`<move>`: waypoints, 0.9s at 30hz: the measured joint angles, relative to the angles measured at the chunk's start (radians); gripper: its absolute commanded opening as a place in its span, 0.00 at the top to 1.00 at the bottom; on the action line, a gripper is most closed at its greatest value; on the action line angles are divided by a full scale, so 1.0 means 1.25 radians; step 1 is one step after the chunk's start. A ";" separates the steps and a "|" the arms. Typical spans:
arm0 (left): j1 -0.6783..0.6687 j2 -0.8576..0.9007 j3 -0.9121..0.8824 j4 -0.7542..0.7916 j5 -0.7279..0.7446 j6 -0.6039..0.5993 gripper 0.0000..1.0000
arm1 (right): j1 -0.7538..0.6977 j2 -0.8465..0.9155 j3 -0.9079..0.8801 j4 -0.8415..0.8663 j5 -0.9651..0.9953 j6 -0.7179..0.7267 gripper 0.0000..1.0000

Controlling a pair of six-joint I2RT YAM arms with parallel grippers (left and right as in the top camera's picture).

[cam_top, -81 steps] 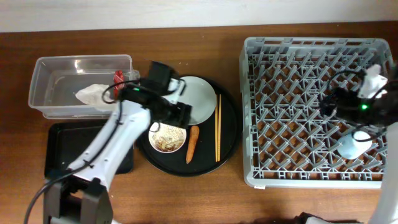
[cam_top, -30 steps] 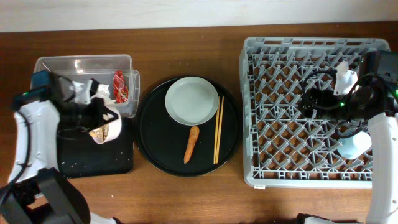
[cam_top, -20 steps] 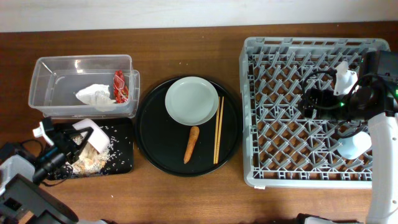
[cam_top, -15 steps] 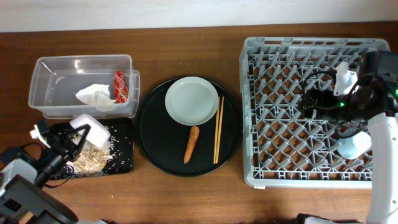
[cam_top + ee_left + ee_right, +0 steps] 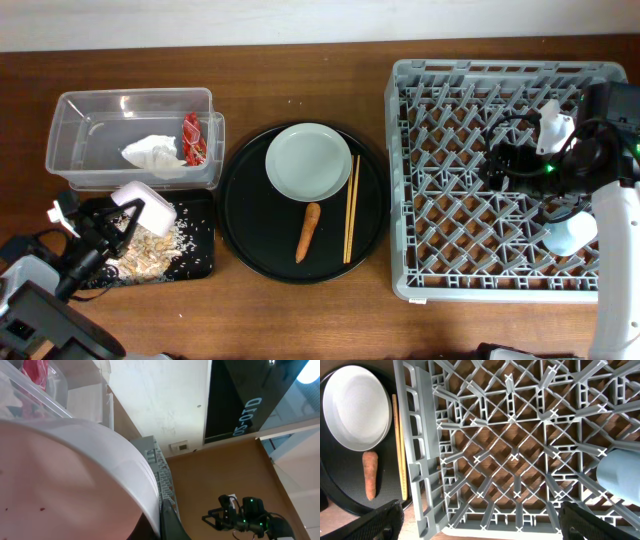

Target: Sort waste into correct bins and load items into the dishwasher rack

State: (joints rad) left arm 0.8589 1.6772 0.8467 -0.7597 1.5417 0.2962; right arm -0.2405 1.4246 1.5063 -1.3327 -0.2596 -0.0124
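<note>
My left gripper is shut on the rim of the small white bowl, which it holds tipped over the shallow black tray. Beige rice scraps lie spread in that tray. In the left wrist view the bowl fills the lower left of the frame, with a dark finger against its rim. The clear tub holds the white napkin and the red wrapper. Plate, carrot and chopsticks rest on the round black tray. My right gripper hangs open over the rack, beside the blue cup.
The rack has upright pegs all over and a raised rim next to the round tray. The plate, carrot and chopsticks show at the left of the right wrist view. Bare wooden table lies along the front edge.
The left arm swung the bowl up and left over the black tray and tipped it, and the rice scraps fell out into the tray. The right arm has moved a little sideways.
</note>
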 measured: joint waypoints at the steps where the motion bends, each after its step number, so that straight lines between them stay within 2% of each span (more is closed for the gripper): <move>1: 0.000 0.000 0.000 0.005 0.000 0.000 1.00 | 0.000 0.000 0.000 0.000 0.000 -0.001 0.02; 6: -0.007 -0.001 0.000 -0.007 0.000 0.000 1.00 | 0.000 0.000 0.000 -0.006 0.000 0.000 0.02; 8: -0.055 -0.035 -0.002 -0.014 0.000 0.000 1.00 | 0.000 0.000 0.000 -0.005 0.000 0.000 0.02; 11: -0.185 -0.193 -0.001 -0.010 -0.044 -0.034 1.00 | 0.000 0.000 0.000 -0.006 0.000 0.000 0.02; 13: -0.364 -0.308 0.017 0.068 -0.191 -0.124 1.00 | 0.000 0.000 0.000 -0.005 0.000 0.000 0.02; 15: -0.608 -0.319 0.024 0.164 -0.440 -0.234 1.00 | 0.000 0.002 -0.001 -0.009 0.000 0.000 0.02; 17: -0.817 -0.296 0.024 0.165 -0.703 -0.274 1.00 | 0.000 0.002 -0.001 -0.008 0.000 0.000 0.02; 20: -0.983 -0.195 0.024 0.180 -0.945 -0.289 1.00 | 0.000 0.002 -0.001 -0.012 0.000 0.000 0.02; 23: -1.043 -0.123 0.024 0.187 -1.032 -0.295 0.99 | 0.000 0.002 -0.001 -0.011 -0.011 0.000 0.02; 24: -1.051 -0.122 0.024 0.189 -1.043 -0.295 0.84 | 0.000 0.002 -0.001 -0.011 -0.019 0.000 0.02; 27: -1.054 -0.121 0.024 0.191 -1.047 -0.298 0.58 | 0.028 0.002 -0.001 -0.011 -0.046 0.000 0.02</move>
State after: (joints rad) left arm -0.4591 1.5253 0.8772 -0.5205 0.2329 -0.0757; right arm -0.2054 1.4269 1.5051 -1.3464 -0.3176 -0.0124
